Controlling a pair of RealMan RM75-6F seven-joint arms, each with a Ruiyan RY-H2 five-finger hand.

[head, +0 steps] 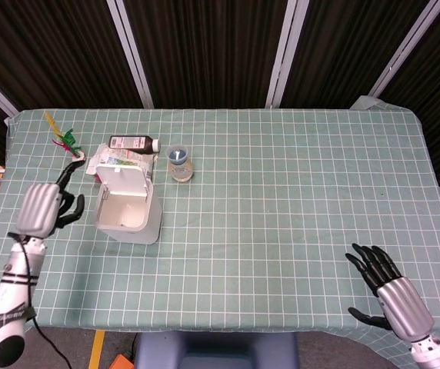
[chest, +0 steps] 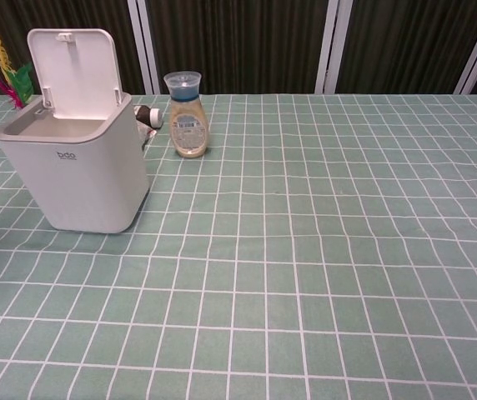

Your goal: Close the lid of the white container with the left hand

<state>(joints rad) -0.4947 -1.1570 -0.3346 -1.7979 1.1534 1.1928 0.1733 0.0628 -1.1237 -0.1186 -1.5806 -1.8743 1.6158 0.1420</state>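
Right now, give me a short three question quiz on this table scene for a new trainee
1. True or false: the lid of the white container stands open.
2. Which hand is nearer the container? A: left hand. B: right hand.
3. Fill the blank: in the chest view, the small clear-capped bottle stands to the ____ of the container.

Key: 1 true. 2 A. 3 right.
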